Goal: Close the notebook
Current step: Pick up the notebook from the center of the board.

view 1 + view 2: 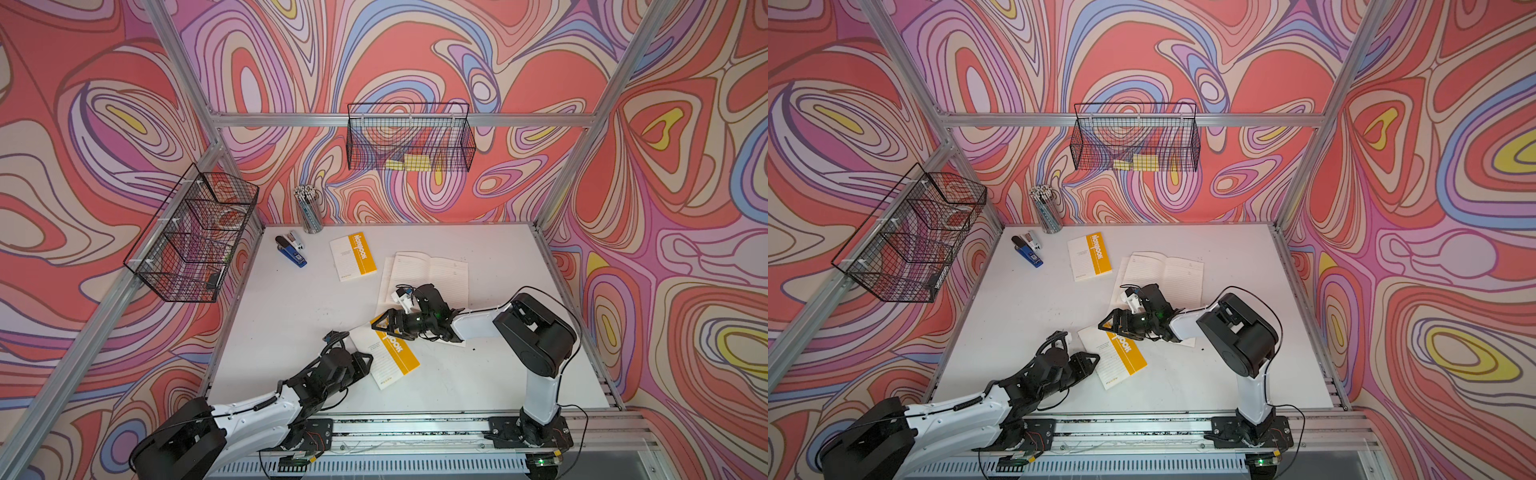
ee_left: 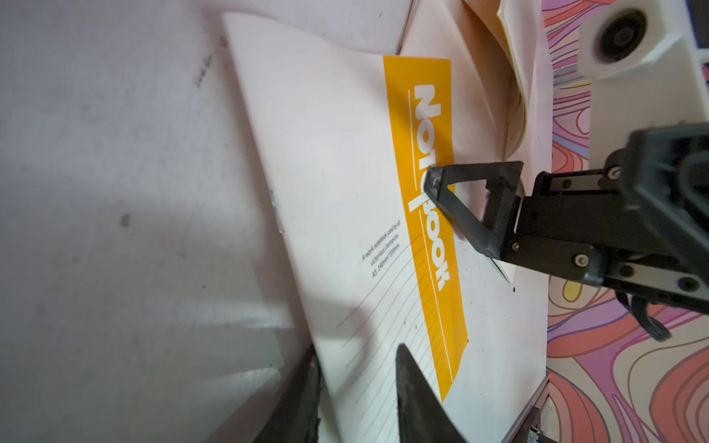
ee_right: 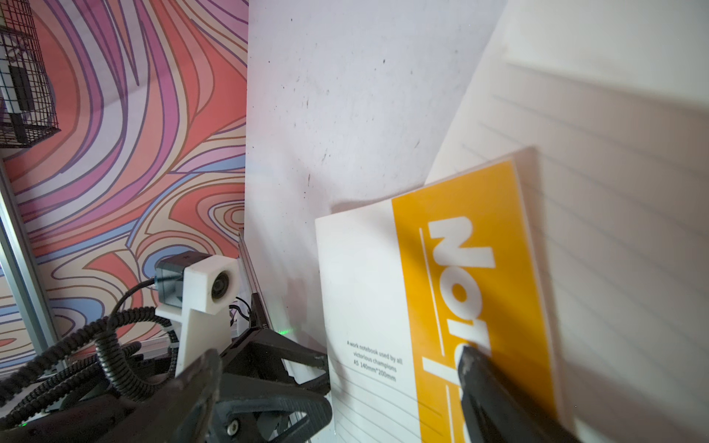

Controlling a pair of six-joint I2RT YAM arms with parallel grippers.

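White counter point(image 1: 291, 316) inside a booth with swirling pink, red and purple walls. Near the front, between the two arms, a closed notebook point(image 1: 388, 359): white cover with a yellow band, lying askew, far corner overlapping a lined page of the open notebook point(image 1: 436, 274). Just behind it, that open notebook spread flat, pages up, toward the right of the counter.

Right end effector point(image 1: 380, 322) low over the closed notebook's far end, spread wide, one finger point(image 2: 435, 184) tipped down onto the yellow band. Left end effector point(image 1: 368, 359) at the same notebook's long white edge, narrowly parted, fingers point(image 2: 412, 376) either side of that edge with a gap showing between them.

Farther back, apart from both arms, a third notebook point(image 1: 352, 257), closed. Beside it a blue stapler point(image 1: 291, 251) and a cup of pencils point(image 1: 309, 210) at the back wall. Two black wire baskets hung on the frame, at the back point(image 1: 409, 137) and at the side point(image 1: 191, 237).
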